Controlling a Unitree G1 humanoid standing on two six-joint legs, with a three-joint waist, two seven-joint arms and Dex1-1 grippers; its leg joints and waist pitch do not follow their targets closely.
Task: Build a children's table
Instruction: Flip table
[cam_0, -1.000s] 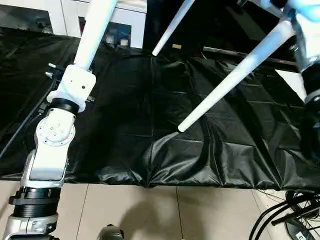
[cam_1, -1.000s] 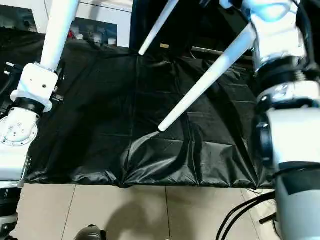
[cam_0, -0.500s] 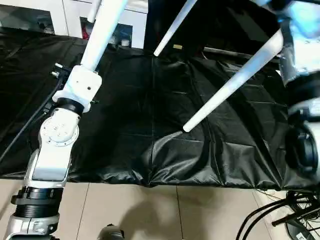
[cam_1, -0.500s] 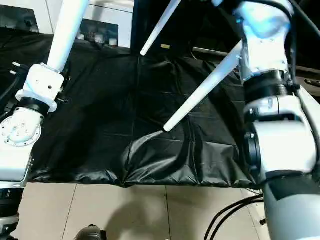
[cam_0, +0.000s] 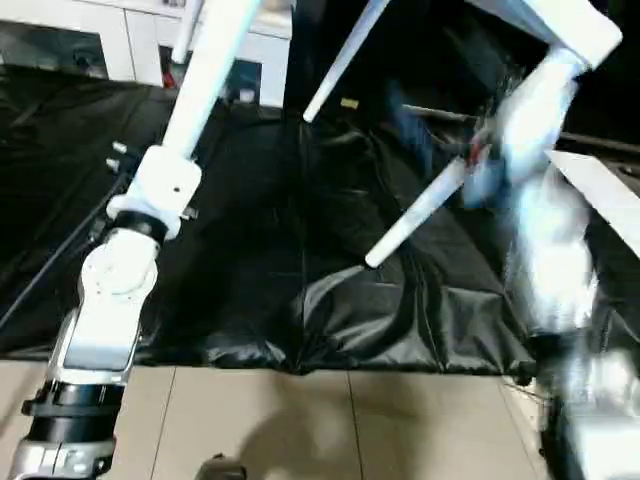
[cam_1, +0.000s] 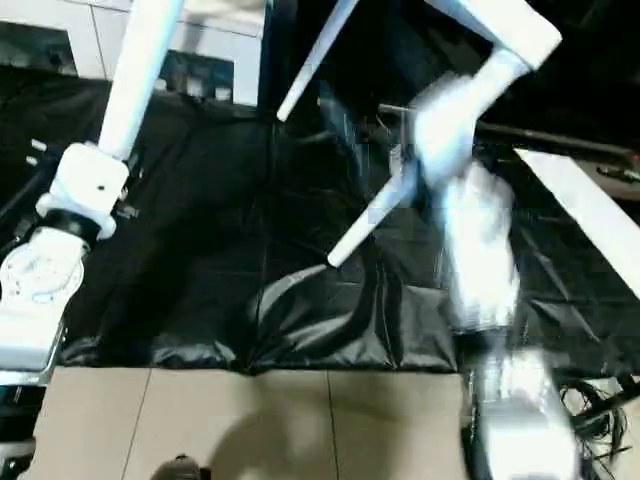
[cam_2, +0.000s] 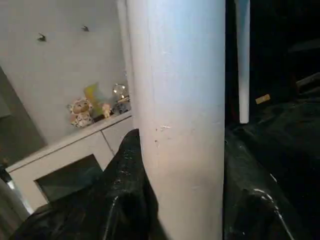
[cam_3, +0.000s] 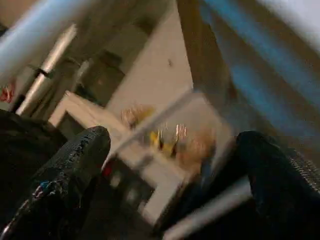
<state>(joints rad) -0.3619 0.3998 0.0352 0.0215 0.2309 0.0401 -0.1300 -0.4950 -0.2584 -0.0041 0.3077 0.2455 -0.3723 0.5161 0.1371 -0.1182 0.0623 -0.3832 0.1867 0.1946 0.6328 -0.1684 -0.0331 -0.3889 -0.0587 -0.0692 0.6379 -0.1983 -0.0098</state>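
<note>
White plastic children's table (cam_0: 560, 25) hung legs-down across frame top, left gripper (cam_2: 175, 200) clamped on one tapered tube leg (cam_2: 177, 100), right gripper (cam_3: 165, 165) wide open, blurred; probably light, stiff, slippery: hold leg near socket.

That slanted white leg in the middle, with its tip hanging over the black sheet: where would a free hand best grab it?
Probably on the lower stretch of the middle leg, just above its rounded tip, coming from the side so the fingers close across the tube. It is a round, tapering tube slanting down over the black sheet, with its tip free. The right gripper is open; the left gripper holds another leg.
</note>
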